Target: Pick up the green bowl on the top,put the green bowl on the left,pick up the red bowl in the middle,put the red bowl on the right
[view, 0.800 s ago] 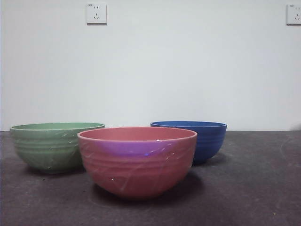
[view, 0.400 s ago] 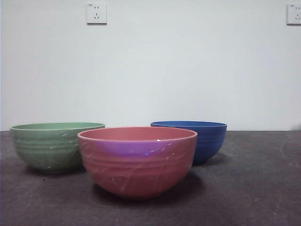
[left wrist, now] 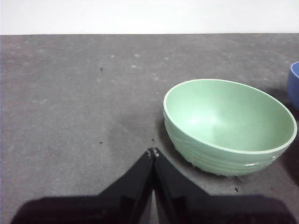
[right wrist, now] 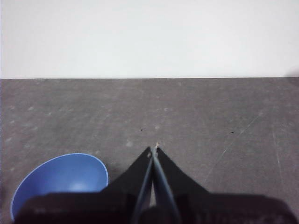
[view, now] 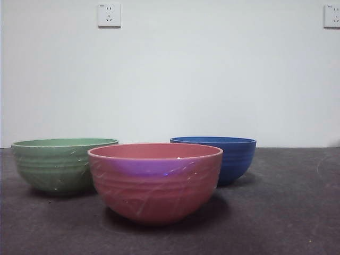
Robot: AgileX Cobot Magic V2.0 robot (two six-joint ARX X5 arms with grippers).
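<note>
The green bowl [view: 58,164] stands upright on the dark table at the left; the left wrist view shows the green bowl [left wrist: 229,123] empty. The red bowl [view: 155,180] stands nearest the front camera, in the middle, overlapping the green one in that view. My left gripper [left wrist: 153,152] is shut and empty, a little way short of the green bowl's side. My right gripper [right wrist: 154,148] is shut and empty above bare table, with the blue bowl [right wrist: 60,179] beside it. Neither arm appears in the front view.
A blue ribbed bowl [view: 223,158] stands behind and to the right of the red one. The dark grey table [view: 287,212] runs back to a white wall with two power sockets [view: 109,15].
</note>
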